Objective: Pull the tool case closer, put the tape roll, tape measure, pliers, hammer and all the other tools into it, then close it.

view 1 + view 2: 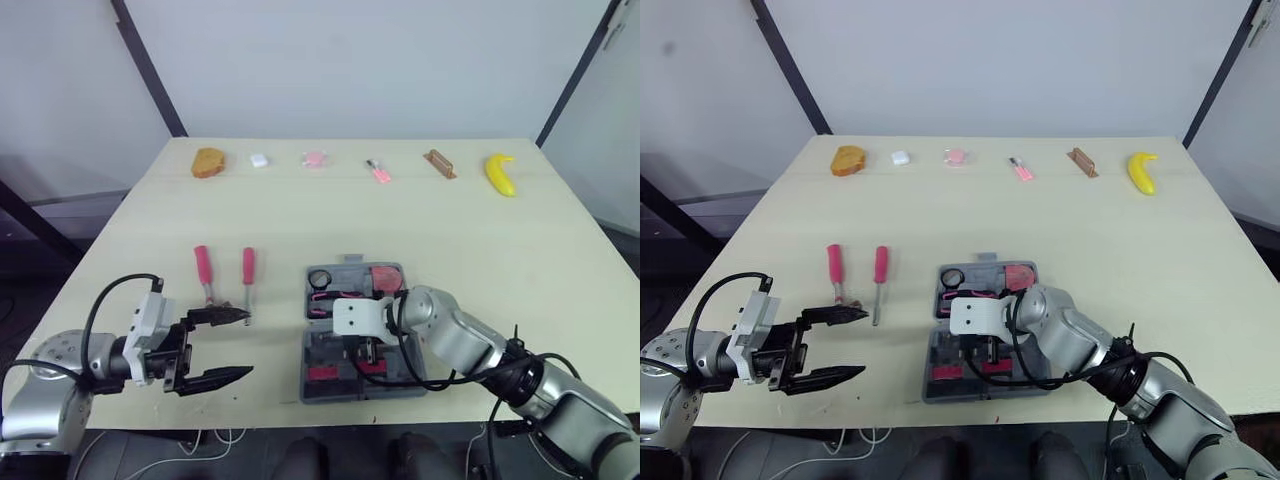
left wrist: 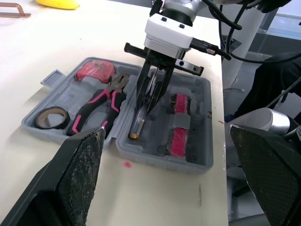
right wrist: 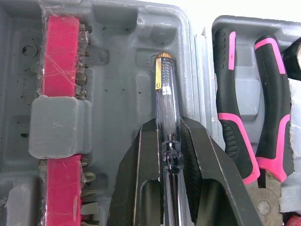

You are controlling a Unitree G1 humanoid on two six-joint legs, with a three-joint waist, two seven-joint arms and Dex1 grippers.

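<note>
Left eye view: beige table [image 1: 300, 215], white wall [image 1: 380, 60]

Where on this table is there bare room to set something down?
The middle of the table is bare, between the back row ending at the banana and the tool case; also right of the case. Crowded: near left, where the open left pincer hovers by a hammer and a screwdriver, and inside the case, where the right pincer grips a tester pen.

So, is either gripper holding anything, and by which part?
Right gripper pinches the clear screwdriver at its dark collar, between handle and shaft. Left gripper holds nothing.
</note>
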